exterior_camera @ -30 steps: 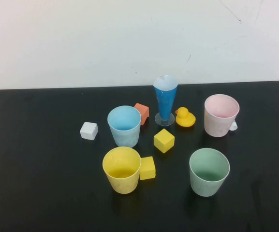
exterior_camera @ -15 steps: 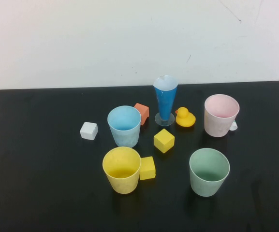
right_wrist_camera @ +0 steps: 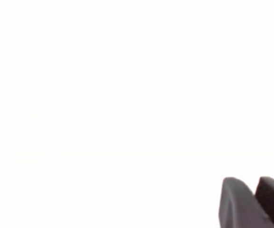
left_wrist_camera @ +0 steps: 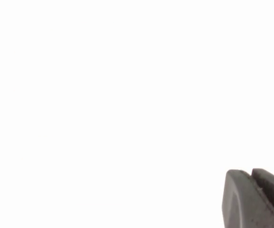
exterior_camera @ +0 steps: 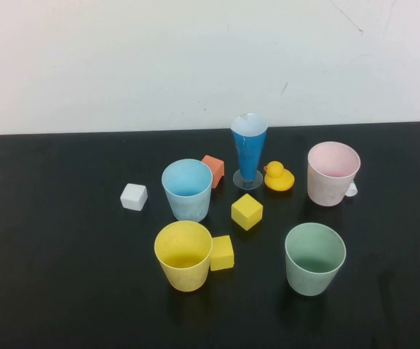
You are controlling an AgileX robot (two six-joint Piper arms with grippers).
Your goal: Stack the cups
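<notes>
Neither arm appears in the high view. The left gripper point(left_wrist_camera: 256, 199) shows in its wrist view with fingers pressed together, holding nothing. The right gripper point(right_wrist_camera: 254, 202) shows two fingertips nearly together, a narrow gap between, empty.

Around the tall blue cone glass point(exterior_camera: 249, 149) with its clear foot: orange cube point(exterior_camera: 213, 170), yellow rubber duck point(exterior_camera: 278, 177), two yellow cubes point(exterior_camera: 247, 211) point(exterior_camera: 222, 253), white cube point(exterior_camera: 134, 197) well apart.

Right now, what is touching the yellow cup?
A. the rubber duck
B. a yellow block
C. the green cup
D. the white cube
B: a yellow block sits right against the yellow cup; neither the left gripper nor the right gripper is near it.
</notes>
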